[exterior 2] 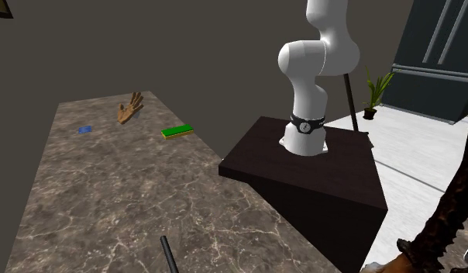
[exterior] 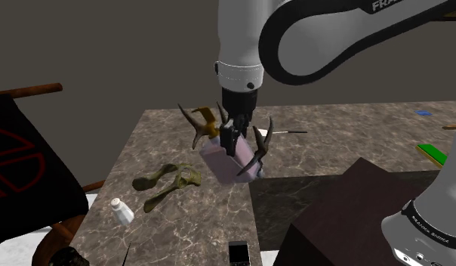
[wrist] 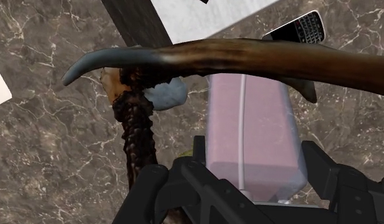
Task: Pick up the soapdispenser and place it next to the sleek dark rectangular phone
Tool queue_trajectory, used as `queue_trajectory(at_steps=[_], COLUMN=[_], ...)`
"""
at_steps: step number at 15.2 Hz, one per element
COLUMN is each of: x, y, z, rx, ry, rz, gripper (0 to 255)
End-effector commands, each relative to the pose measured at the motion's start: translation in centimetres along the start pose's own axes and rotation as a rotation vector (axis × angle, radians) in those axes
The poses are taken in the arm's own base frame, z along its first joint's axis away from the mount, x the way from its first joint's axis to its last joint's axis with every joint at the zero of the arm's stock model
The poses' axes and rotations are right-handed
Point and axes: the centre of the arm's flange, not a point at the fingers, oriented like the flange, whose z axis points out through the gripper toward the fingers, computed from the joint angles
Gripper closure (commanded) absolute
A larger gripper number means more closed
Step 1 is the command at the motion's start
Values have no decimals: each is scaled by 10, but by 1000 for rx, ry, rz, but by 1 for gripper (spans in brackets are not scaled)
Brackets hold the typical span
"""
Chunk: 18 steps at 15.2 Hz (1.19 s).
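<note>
The grey-veined marble table spreads beneath the gripper, and the white arm drops toward it from above, with the dark stand off to one side. A brown, branching antler is the biggest thing near the hand. One long tine crosses just ahead of the gripper, between it and the goal, and a knobbly stem runs alongside one finger. Whether the antler rests against the load or only passes in front of it, I cannot quite tell. The soap dispenser, a pale pink, see-through block, is pinched between the two black fingers, which press on its opposite sides. Its long axis runs straight out from the palm, the way the gripper points, and in the shoulder view it hangs aslant above the table. The phone — small, dark, with a keypad — lies flat on the marble ahead of the gripper and a little toward one finger's side, past the dispenser's far end and past the tine. So the carry looks to run forward, roughly along the dispenser's own axis — and I judge the tine to be the thing to clear before setting down beside the phone.
</note>
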Motion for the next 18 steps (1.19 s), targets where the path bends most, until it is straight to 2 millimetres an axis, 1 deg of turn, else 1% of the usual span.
queue_trajectory(at_steps=[1, 18], x=[0, -1], y=[0, 1], z=[9, 99], rx=[0, 0], ry=[3, 3], rz=[0, 0], gripper=[255, 255])
